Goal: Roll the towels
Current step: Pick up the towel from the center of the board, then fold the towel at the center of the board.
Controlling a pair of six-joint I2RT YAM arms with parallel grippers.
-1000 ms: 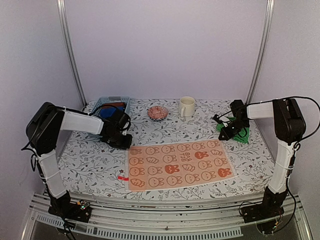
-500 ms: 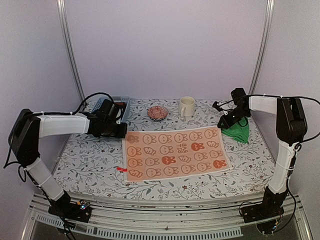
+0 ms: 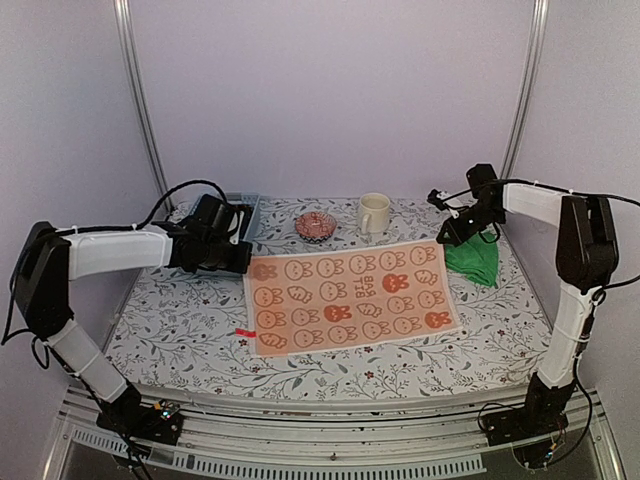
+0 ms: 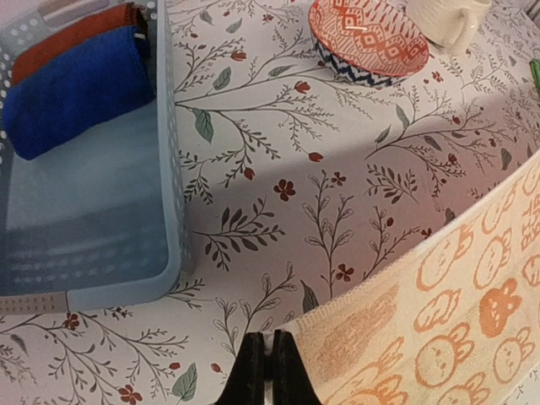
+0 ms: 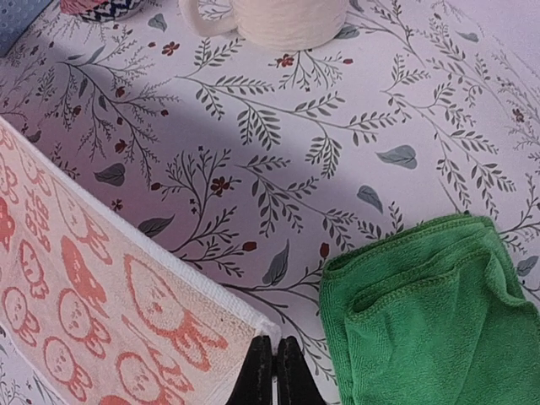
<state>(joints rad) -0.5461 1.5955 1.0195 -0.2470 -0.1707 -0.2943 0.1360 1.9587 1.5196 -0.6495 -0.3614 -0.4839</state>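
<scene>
While left gripper (image 4: 270,359) pinches far-left corner of orange towel (image 3: 345,297) and right gripper (image 5: 274,361) far-right corner, I see it spread at centre; green towel (image 5: 430,312) lies just right, far side.

You're looking at an orange towel (image 3: 345,296): peach ground w/ darker orange rabbit-in-circle prints, a few filled solid, pale edging. Green towel (image 3: 475,258): plain bright green. Table (image 3: 180,320): white w/ grey-green leaf sprigs & small red flowers. Basket (image 4: 101,219): pale blue. Inside it, a blue roll (image 4: 76,93) & a dark red roll (image 4: 76,34). Bowl (image 4: 367,34): red & white diamond pattern inside, dark blue & white outside. Mug (image 3: 373,213): cream.
</scene>
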